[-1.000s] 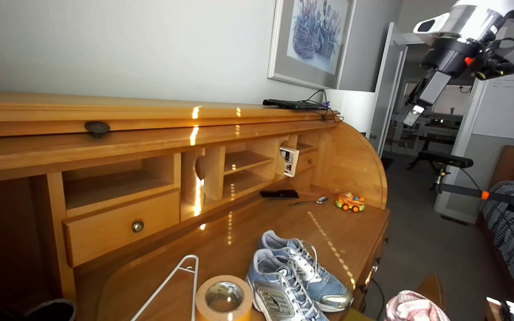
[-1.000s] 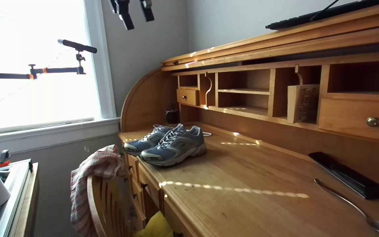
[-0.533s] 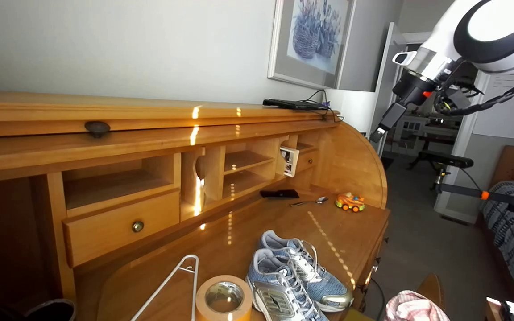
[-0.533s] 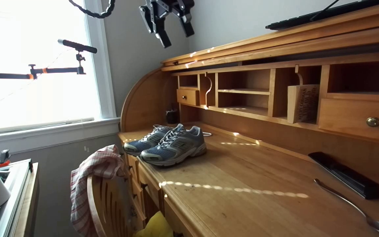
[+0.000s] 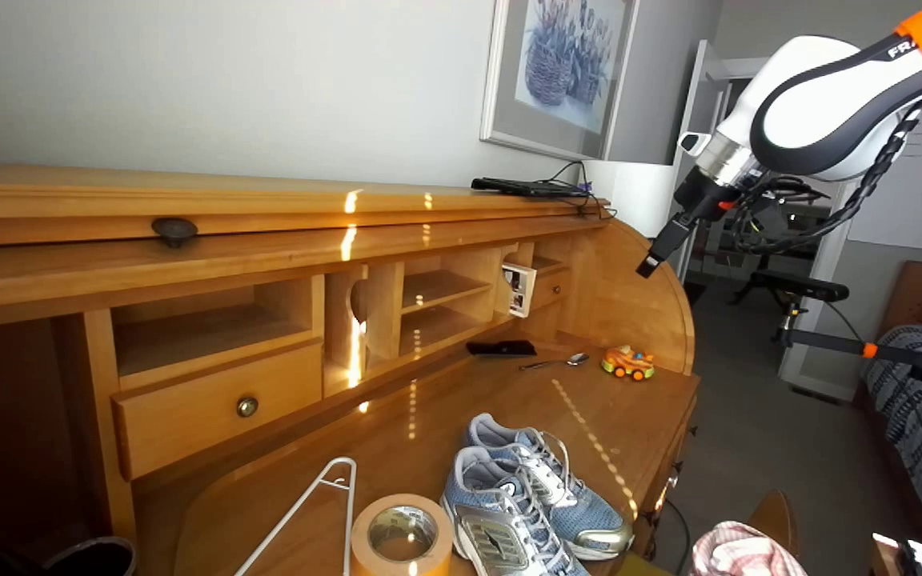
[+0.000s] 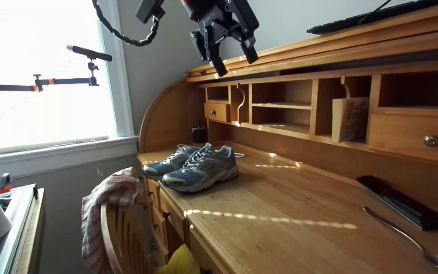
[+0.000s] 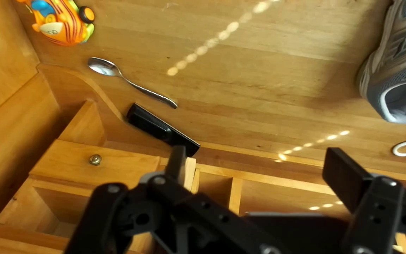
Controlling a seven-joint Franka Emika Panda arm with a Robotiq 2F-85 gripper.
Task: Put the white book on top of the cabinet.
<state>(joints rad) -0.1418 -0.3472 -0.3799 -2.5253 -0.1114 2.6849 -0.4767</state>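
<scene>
The white book [image 5: 519, 290] stands upright in a narrow cubbyhole of the cabinet [image 5: 269, 196] and sticks out at the front. Dark picture patches show on one cover; dark lettering shows on the book [image 6: 352, 120] from the other side. In the wrist view only a pale edge of the book [image 7: 190, 173] shows, partly hidden behind a finger. My gripper [image 5: 649, 268] is open with nothing between its fingers. In an exterior view the gripper [image 6: 237, 66] hangs in front of the cabinet's top edge [image 6: 299, 57], apart from the book. It also spans the wrist view [image 7: 257, 158].
A flat black device [image 5: 529, 188] with cables lies on the cabinet top. On the desktop are sneakers [image 5: 509, 496], a tape roll [image 5: 361, 544], a white hanger [image 5: 297, 508], a black object [image 7: 153, 123], a spoon [image 7: 141, 88] and a toy car [image 7: 62, 21]. A chair [image 6: 122, 236] stands in front.
The arm has come down and moved toward the cabinet, so the gripper is lower and nearer the cubbyholes. It stays open. The book and other objects have not moved.
</scene>
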